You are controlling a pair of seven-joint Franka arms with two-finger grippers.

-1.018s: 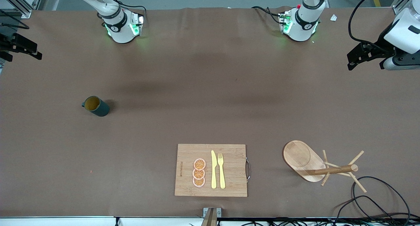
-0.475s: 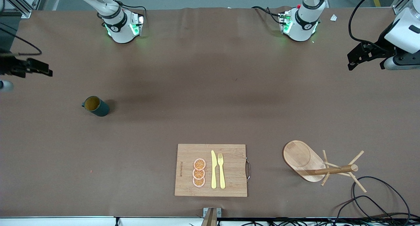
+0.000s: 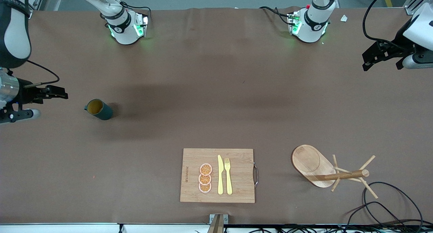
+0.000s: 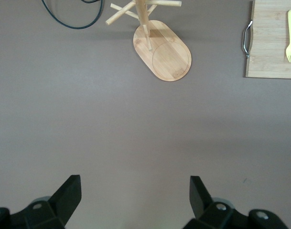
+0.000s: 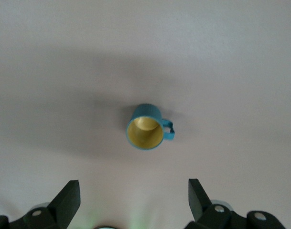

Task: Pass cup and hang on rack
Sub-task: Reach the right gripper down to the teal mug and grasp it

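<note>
We log the front view from its nine o'clock edge across to three o'clock.

At nine o'clock the right gripper [image 3: 50, 99] hangs in the air over the table [image 3: 189, 101] at the right arm's end. Its jaws are spread wide and hold nothing; in the right wrist view both fingertips [image 5: 69, 195] frame bare table with the cup between them but well apart from either.

Next we note the cup [image 3: 98, 109], a dark teal mug with a mustard-yellow inside, standing upright on the table near that gripper. Its loop handle [image 5: 169, 129] points toward the right arm's end of the table.

At about six o'clock lies a bamboo cutting board [image 3: 217, 175]. On it we count three orange slices [image 3: 205, 178] in a row, then a yellow knife [image 3: 220, 174] and a yellow fork [image 3: 228, 175] side by side. A metal handle [image 3: 256, 174] sits on the board's edge facing the rack.

At four o'clock the rack [image 3: 333, 171], a light bamboo mug tree, stands upright on its oval base with bare pegs. A black cable [image 3: 389, 202] loops on the table just beside it.

At two o'clock the left gripper [image 3: 384, 57] waits over the table's left-arm end, jaws wide apart and empty, well apart from the rack.
</note>
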